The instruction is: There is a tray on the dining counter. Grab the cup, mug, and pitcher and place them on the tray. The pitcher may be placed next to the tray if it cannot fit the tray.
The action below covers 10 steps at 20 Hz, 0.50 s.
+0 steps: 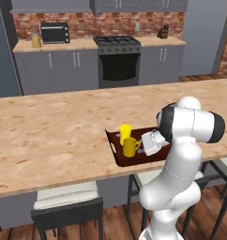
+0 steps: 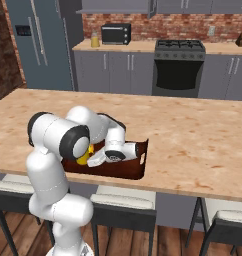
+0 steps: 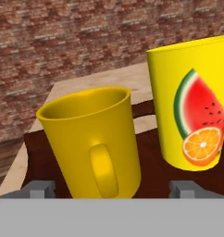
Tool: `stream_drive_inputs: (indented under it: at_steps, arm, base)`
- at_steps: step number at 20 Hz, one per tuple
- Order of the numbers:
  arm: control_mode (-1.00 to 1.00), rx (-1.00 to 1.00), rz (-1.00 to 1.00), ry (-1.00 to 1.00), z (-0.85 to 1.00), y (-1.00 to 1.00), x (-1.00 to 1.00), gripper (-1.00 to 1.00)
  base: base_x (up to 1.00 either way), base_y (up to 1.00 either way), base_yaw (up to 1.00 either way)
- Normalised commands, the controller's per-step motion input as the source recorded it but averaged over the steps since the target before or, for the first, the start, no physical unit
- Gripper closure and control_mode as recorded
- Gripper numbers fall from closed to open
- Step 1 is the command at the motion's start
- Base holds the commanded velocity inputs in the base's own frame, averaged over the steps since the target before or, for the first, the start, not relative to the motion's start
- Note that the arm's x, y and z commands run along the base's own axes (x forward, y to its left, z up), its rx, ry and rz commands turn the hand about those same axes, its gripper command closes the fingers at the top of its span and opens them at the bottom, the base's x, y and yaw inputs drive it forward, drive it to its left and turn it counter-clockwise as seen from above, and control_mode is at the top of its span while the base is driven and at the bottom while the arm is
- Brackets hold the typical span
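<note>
The dark brown tray [image 1: 114, 151] [image 2: 139, 156] [image 3: 151, 164] lies near the front edge of the dining counter [image 1: 49, 136] [image 2: 193, 135]. On it stand the tall yellow cup [image 1: 125, 131] [image 3: 192, 115] with its fruit picture and, beside it, the squat yellow mug [image 1: 130, 146] [image 2: 83, 159] [image 3: 90, 139], handle facing my hand. My gripper [image 1: 144, 145] [image 2: 94, 161] [image 3: 113, 187] is low over the tray, right at the mug. It is open, its fingertips [image 3: 40, 188] standing wide on either side of the mug without touching it. The pitcher [image 1: 36, 41] [image 2: 95, 40] stands far off on the grey-cabinet counter.
Stools [image 1: 66, 201] [image 2: 124, 202] are tucked under the dining counter's near edge. Behind it are a stove [image 1: 117, 58] [image 2: 179, 65], a toaster oven [image 1: 55, 33] [image 2: 116, 33] next to the pitcher, a knife block [image 1: 163, 32] and a fridge [image 2: 40, 45].
</note>
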Motion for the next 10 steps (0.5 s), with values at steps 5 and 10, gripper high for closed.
stream_drive_inputs:
  at_steps: [5, 10]
  arm:
    - [-1.0, 0.0, 0.0, 0.0, 0.02, 0.0, 0.0, -1.0]
    - [-1.0, 0.0, 0.0, 0.0, 0.27, -0.1, 0.0, -1.0]
  base:
    - [0.0, 0.0, 0.0]
    - [0.0, 0.0, 0.0]
